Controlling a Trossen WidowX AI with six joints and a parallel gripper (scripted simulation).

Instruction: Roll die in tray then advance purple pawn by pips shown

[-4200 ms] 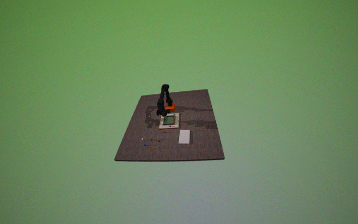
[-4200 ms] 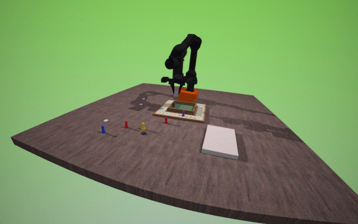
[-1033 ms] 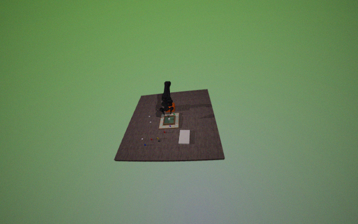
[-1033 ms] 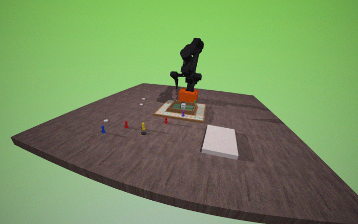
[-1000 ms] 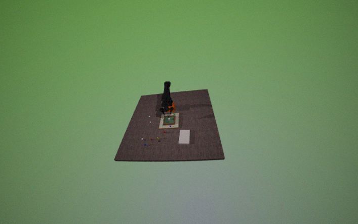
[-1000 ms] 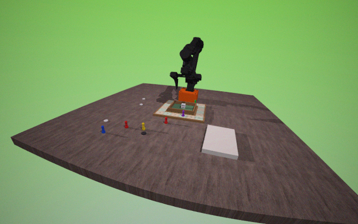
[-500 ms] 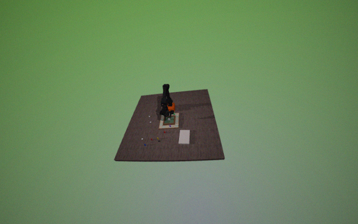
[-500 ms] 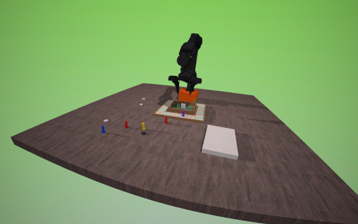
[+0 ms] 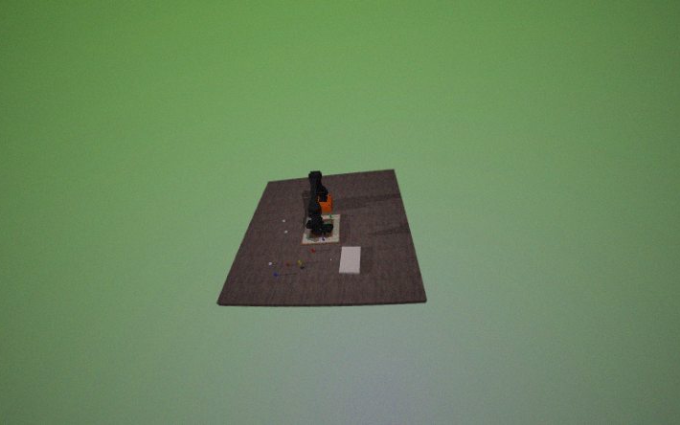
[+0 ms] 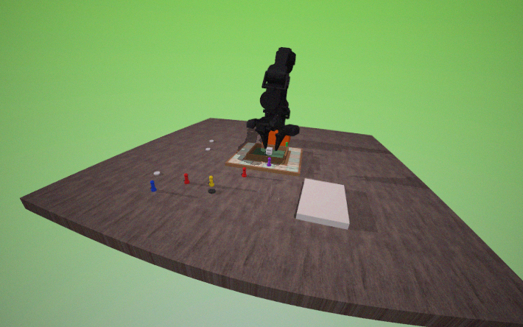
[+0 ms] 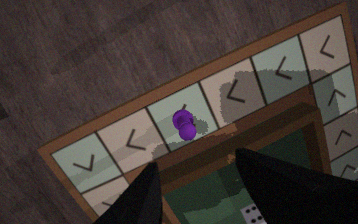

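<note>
Table [image 10: 255, 251], dark wood. Nearest item: 1 white slab [image 10: 323, 202]. Next, loose pawns: 1 blue [image 10: 152, 185], 2 red, 1 yellow [image 10: 211, 180]. Board [image 10: 294, 168] with arrow squares; purple pawn [image 11: 184, 125] upright on its near row, outside the tray [image 11: 215, 157] wall. Die [image 11: 252, 214] lying inside tray (top face only partly seen). Gripper [image 11: 200, 192] above tray, jaws half-parted, holding nothing. Farthest: orange base [image 10: 272, 137].
</note>
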